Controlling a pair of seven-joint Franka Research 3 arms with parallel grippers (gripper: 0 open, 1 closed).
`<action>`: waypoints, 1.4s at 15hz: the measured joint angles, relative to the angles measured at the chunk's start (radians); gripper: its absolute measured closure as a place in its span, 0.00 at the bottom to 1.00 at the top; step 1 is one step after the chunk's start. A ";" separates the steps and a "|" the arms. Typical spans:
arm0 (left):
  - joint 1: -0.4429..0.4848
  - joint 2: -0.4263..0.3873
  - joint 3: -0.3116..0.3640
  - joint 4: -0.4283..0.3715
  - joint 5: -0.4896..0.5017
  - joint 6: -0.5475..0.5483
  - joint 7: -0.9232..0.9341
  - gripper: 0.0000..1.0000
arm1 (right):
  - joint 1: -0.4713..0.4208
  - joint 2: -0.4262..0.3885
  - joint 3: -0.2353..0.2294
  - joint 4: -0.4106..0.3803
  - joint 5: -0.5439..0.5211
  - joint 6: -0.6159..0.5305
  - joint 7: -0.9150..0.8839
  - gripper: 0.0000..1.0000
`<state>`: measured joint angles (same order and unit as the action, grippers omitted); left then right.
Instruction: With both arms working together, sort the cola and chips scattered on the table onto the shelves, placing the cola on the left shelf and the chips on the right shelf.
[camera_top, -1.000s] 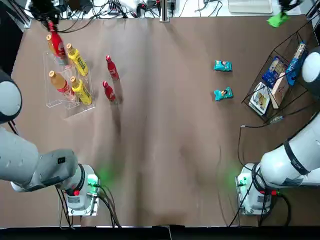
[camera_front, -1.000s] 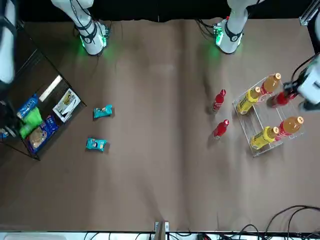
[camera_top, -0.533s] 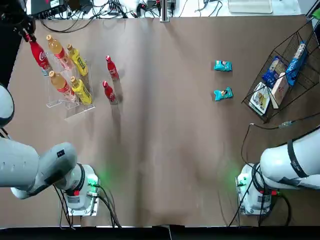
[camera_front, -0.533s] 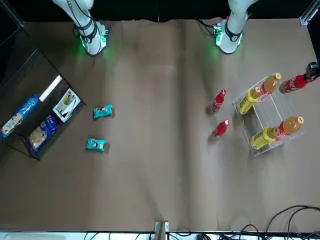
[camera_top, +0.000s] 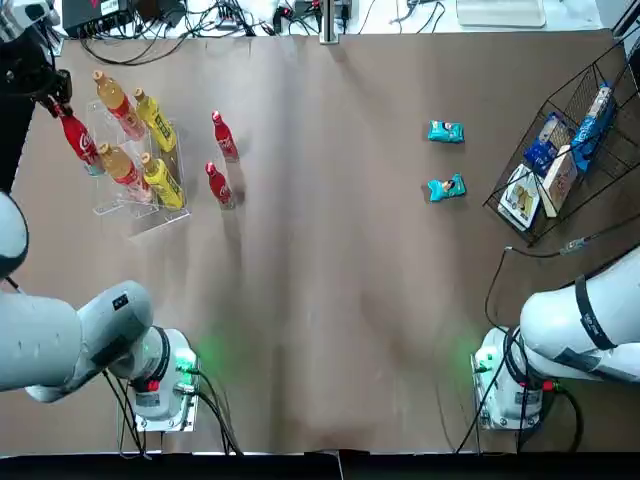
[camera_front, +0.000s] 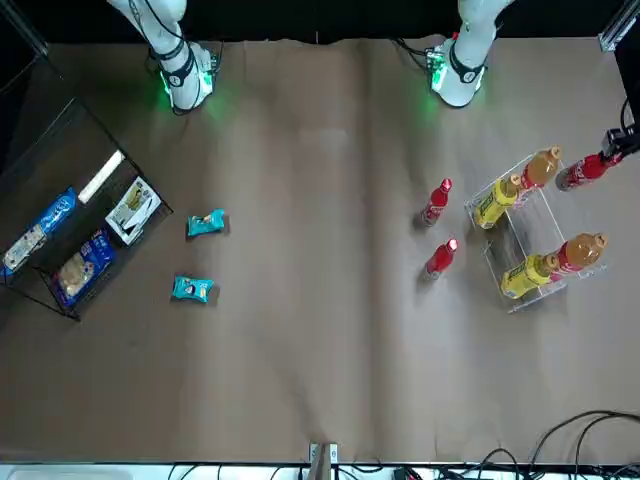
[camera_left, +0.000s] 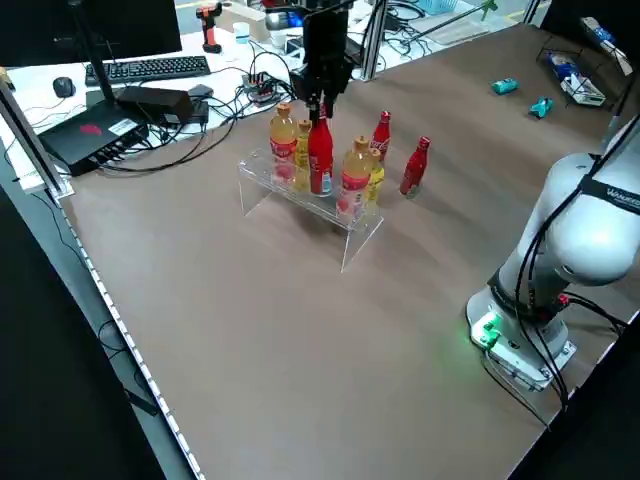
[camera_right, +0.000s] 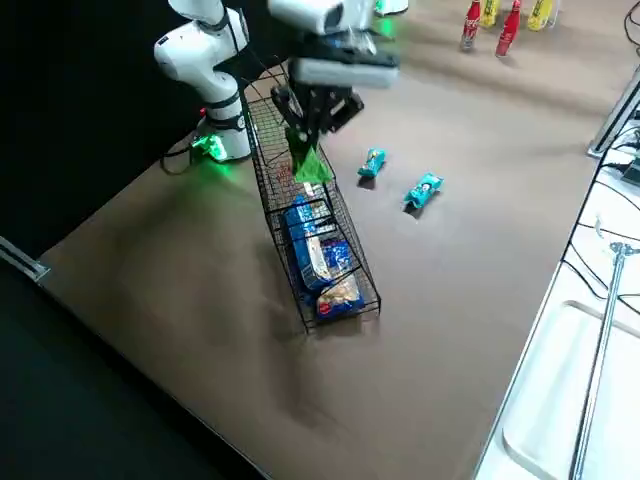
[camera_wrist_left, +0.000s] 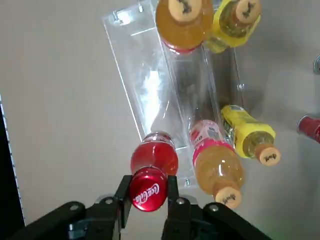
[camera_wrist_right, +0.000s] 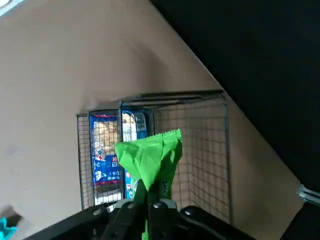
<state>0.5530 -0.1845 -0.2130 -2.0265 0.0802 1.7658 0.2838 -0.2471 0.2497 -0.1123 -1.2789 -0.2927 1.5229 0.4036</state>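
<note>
Cola count: we counted three red cola bottles. One, the held cola bottle (camera_top: 78, 135) (camera_wrist_left: 151, 167), hung by its cap at the far left edge of the left shelf (camera_top: 112, 205); the two standing cola bottles (camera_top: 224, 135) (camera_top: 218, 183) stood on the table just right of that shelf.
Left gripper: the left gripper (camera_wrist_left: 148, 192) was clenched on the cap of the held cola bottle, at the far left corner of the table, just beside the shelf's outer edge; we could not tell whether the bottle's base touched the rack.
Other bottles: we counted four on the clear rack, two orange-capped bottles (camera_top: 108, 92) (camera_top: 120, 165) and two yellow bottles (camera_top: 152, 117) (camera_top: 162, 180).
Chips count: we counted three packets. The two teal packets (camera_top: 445, 131) (camera_top: 446, 187) lay on the table, right of centre, near the right shelf (camera_top: 520, 228) but apart from it. The green packet (camera_wrist_right: 152, 161) (camera_right: 308, 160) hung above that shelf.
Right gripper: the right gripper (camera_wrist_right: 150, 202) was pinched on the upper end of the green packet, held over the black wire rack at the far right.
Rack contents: several blue and white packages (camera_top: 545, 150) lay inside the right shelf; we could not count them exactly.
</note>
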 joint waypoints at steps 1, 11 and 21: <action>0.000 -0.027 0.001 -0.027 0.000 0.006 0.000 0.68 | 0.000 0.018 0.000 0.000 -0.003 0.015 0.000 0.97; 0.024 -0.115 0.015 -0.145 -0.012 0.067 0.002 0.68 | -0.013 0.043 -0.001 -0.025 -0.011 0.049 -0.064 0.73; 0.042 -0.155 0.055 -0.185 -0.028 0.114 0.095 0.68 | -0.012 0.041 0.009 -0.029 -0.015 -0.035 -0.124 0.41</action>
<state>0.5949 -0.3391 -0.1577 -2.2114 0.0527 1.8801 0.3793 -0.2596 0.2912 -0.1034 -1.3083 -0.3079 1.4879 0.2791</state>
